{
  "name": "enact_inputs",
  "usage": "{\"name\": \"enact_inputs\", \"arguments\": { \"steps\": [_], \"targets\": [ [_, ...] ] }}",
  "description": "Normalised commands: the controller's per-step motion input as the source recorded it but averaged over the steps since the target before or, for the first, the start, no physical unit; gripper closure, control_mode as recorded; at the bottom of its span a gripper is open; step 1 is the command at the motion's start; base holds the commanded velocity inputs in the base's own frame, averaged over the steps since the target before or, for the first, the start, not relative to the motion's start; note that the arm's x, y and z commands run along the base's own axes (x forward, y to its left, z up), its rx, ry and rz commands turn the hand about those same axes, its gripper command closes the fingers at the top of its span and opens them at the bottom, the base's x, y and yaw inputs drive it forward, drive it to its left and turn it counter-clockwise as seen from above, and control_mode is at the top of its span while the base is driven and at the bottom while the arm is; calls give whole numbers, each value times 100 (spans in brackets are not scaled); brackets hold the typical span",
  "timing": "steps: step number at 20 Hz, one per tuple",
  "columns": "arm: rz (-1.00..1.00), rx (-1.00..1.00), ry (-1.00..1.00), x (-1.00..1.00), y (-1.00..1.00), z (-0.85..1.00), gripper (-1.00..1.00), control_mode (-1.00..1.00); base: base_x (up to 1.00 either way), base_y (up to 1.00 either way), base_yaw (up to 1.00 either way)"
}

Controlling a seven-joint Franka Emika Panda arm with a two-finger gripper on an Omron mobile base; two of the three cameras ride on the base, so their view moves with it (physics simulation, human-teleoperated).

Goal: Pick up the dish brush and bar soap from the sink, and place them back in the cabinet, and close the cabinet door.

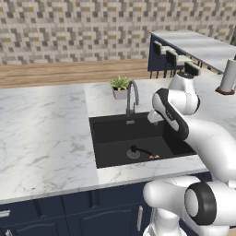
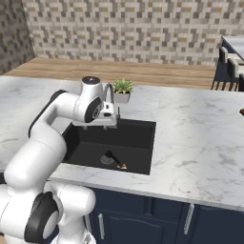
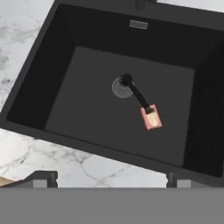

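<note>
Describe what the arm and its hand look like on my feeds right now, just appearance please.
The arm is glossy white with rounded, bulbous segments and dark grey to black bands and caps at the joints. No loose cables can be made out. The hand shows two small dark grey, blocky finger tips.

Counter: white marble worktop (image 1: 41,138), filling the middle of both base views.
Basin: black rectangular sink (image 3: 87,131) sunk centrally.
Sink floor: slender black dish brush (image 3: 135,92) over grey drain (image 3: 119,89); orange-tan bar soap (image 3: 152,118) touching its handle end.
Behind basin: small potted plant (image 1: 120,86), chrome gooseneck faucet (image 1: 131,99).
</note>
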Motion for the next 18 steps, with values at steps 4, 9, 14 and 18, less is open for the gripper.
{"name": "enact_inputs", "arguments": {
  "steps": [4, 9, 14, 18],
  "targets": [
    [6, 0, 0, 28, -9, -34, -100, -100, 0, 0, 0],
    [4, 0, 0, 23, -8, -33, -100, -100, 0, 0, 0],
    [3, 0, 0, 21, -4, -35, -100, -100, 0, 0, 0],
    [1, -1, 0, 27, 0, -34, -100, -100, 0, 0, 0]
  ]
}}
